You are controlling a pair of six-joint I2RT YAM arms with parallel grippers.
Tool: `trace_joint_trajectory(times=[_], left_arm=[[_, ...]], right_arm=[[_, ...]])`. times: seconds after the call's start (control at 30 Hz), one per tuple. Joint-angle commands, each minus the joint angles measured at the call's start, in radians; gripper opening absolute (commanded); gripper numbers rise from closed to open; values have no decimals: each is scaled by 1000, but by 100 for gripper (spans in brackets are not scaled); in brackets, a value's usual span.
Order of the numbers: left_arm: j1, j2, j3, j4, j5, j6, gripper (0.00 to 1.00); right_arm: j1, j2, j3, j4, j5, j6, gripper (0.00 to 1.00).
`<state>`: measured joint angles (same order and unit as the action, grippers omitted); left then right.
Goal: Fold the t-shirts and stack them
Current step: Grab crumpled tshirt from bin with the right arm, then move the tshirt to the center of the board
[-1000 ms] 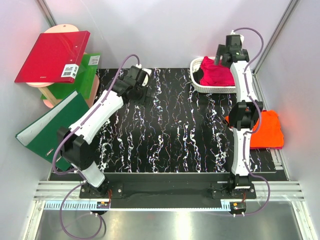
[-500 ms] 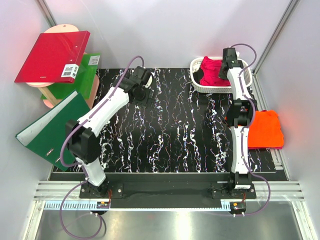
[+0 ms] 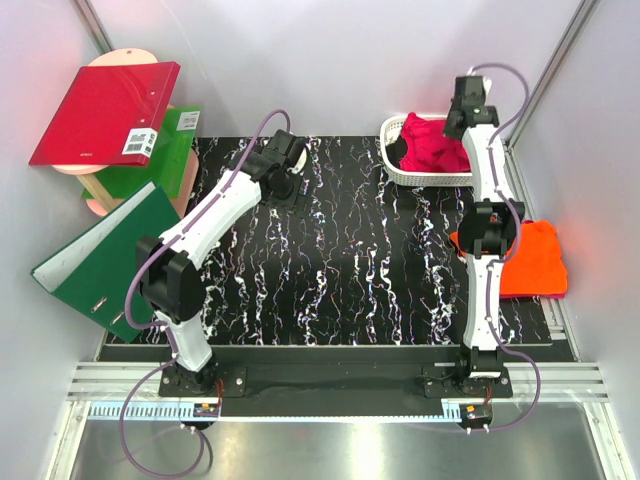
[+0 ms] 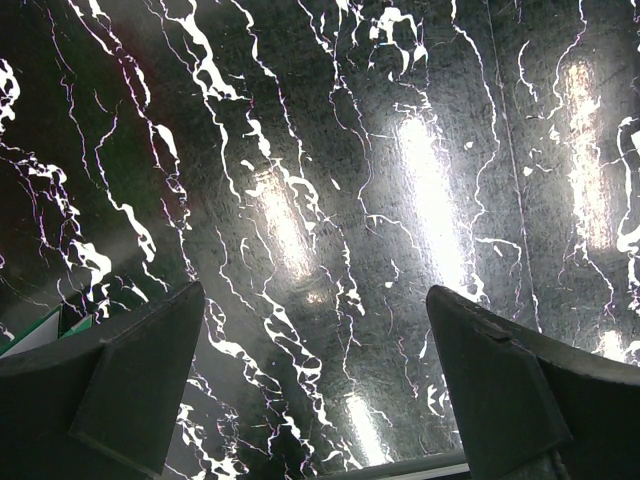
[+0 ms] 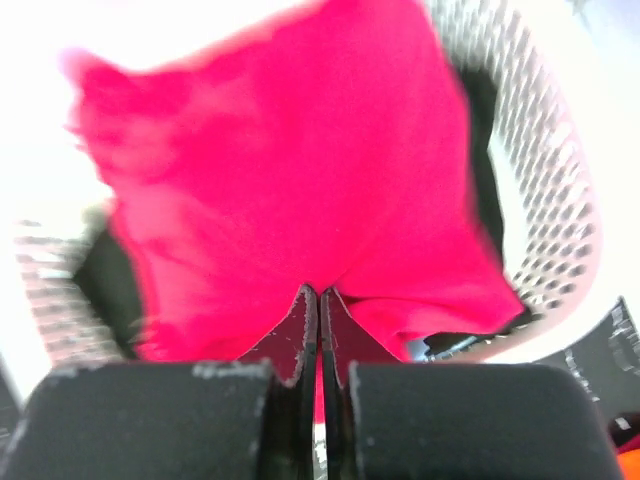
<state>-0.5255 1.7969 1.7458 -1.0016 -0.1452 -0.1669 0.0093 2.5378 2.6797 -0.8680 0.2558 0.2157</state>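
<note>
The magenta-pink t-shirt [image 3: 430, 147] lies bunched in a white mesh basket [image 3: 396, 172] at the back right. My right gripper [image 3: 460, 112] hangs over the basket, jaws pressed together on a fold of the pink t-shirt [image 5: 280, 170]; in the right wrist view my right gripper [image 5: 319, 292] has the cloth pulled up taut to its tips. The orange t-shirt [image 3: 536, 260] lies folded at the table's right edge. My left gripper [image 3: 284, 186] hovers over the black marbled table [image 3: 350, 270], and in its wrist view my left gripper [image 4: 315, 292] is wide open and holds nothing.
A red ring binder [image 3: 105, 110] rests on a round wooden stand at the back left. A green binder [image 3: 100, 255] leans off the table's left edge. The basket wall [image 5: 540, 170] rings the pink cloth.
My right gripper went down into the basket, shut on the pink t-shirt and came up a little with it. My left arm shifted slightly right, still open.
</note>
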Motion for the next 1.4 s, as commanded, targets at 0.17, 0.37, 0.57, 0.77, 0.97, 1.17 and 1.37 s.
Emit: trace_joint_trajectory(times=[0.17,0.37,0.57,0.77,0.97,1.17,1.37], left_arm=[[4,-109,-60,87,-53,-34,99],[9,-188,-104,121,-200,-68,99],[64,-252,-69,118,-430,-134,99],[88,-309,-49,120,-585,-178,99],[93,-332,-75,121,-663,-172,99],[96,-363,-104,126,-643,-187,99],[96,-392,-129,150,-588,-175,99]], right_arm=[[80,-468,-13,150,-151,-32,0],[210,-741,-360,159,-193,-50,0],[386,-918,-650,173,-248,16,0],[610,-877,-618,100,-358,7,0],[732,-732,-368,-80,-535,63,0],[732,-858,-666,-5,-302,60,0],[669,-904,-1067,58,84,161,0]])
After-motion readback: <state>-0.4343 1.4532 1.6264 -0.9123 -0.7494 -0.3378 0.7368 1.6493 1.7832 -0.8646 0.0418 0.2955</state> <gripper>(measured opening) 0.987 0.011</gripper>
